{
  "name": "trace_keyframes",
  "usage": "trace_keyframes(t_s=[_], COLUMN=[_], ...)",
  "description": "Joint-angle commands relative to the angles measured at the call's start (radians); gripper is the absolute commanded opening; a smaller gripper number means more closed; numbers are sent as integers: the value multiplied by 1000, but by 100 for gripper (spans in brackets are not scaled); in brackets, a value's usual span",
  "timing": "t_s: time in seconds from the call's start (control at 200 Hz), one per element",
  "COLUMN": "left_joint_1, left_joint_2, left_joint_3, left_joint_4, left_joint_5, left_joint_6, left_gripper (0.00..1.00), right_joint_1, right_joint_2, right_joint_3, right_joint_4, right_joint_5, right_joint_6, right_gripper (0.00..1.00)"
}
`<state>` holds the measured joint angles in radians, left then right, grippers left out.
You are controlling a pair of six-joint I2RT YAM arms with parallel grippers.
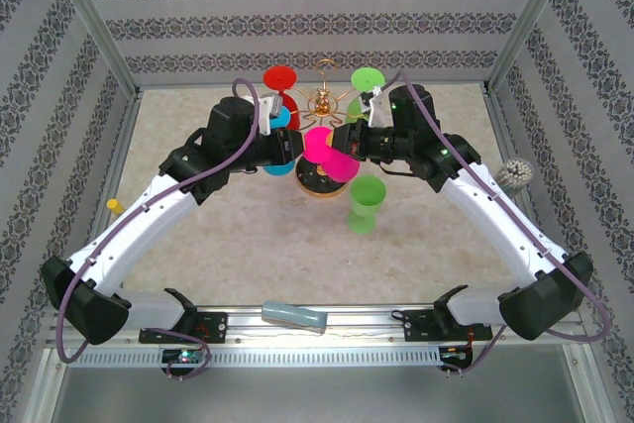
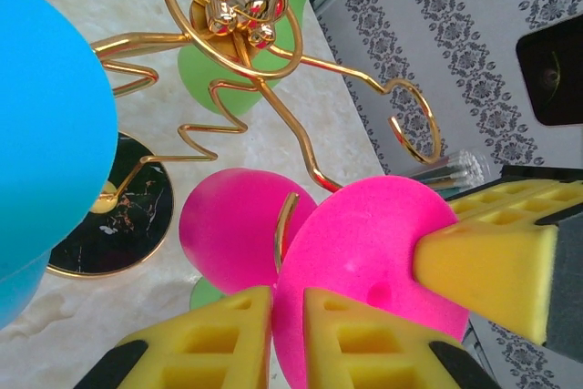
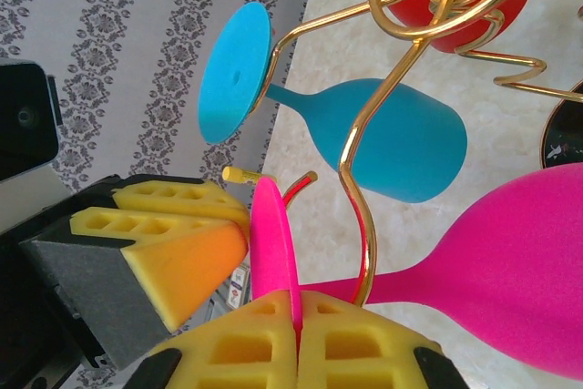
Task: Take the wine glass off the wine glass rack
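Pink all over: saw the wine glass [image 1: 319,146] hung bowl-down on the near arm of the gold wine glass rack [image 1: 323,101], about the middle of the desk [image 1: 248,235], with its stem passed through a curled wire loop and its flat foot resting above that loop. Judged the step in hand as the grip before the taking-off, not yet the removal itself. Would do well here to draw the foot sideways along the wire toward the open end of the loop, and only after that to carry it away. Should keep the foot level and pull slowly, to avoid catching the gold curl and dragging the light rack over. Should mind also the blue glass [image 3: 392,143] on the next arm, very near to the likely path, and the green glass [image 1: 365,203], upright on the desk near the rack. Found the right hand [image 3: 297,316] pressed together on the thin rim of the pink foot, one pad at each face, so pinching the wine glass itself. Found the left hand [image 2: 287,305] drawn almost closed, with only a slit between the pads and the tips close beside one face of the same foot. Saw nothing clearly caught in that slit.
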<state>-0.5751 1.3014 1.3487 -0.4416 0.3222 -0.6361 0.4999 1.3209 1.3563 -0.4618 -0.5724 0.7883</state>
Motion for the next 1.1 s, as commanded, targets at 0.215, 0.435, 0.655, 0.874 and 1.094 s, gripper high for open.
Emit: trace_keyframes(t_s=[0.215, 0.435, 0.655, 0.874, 1.094], left_joint_1=[-9, -9, -5, 0, 0], left_joint_2=[-76, -102, -113, -109, -116], left_joint_3=[18, 15, 25, 34, 26], left_joint_4=[-5, -12, -27, -28, -21], left_joint_5=[-47, -50, -63, -63, -64], left_joint_6=[6, 7, 21, 23, 15], left_gripper=[18, 18, 18, 18, 18], right_joint_1=[1, -1, -3, -10, -12], right_joint_2=[-5, -11, 9, 40, 66], right_joint_3=[3, -16, -7, 21, 46], right_joint_4=[53, 128, 148, 153, 163], right_joint_5=[-56, -63, -44, -44, -49], right_joint_6=[84, 155, 168, 174, 179], right_gripper=[0, 0, 0, 0, 0])
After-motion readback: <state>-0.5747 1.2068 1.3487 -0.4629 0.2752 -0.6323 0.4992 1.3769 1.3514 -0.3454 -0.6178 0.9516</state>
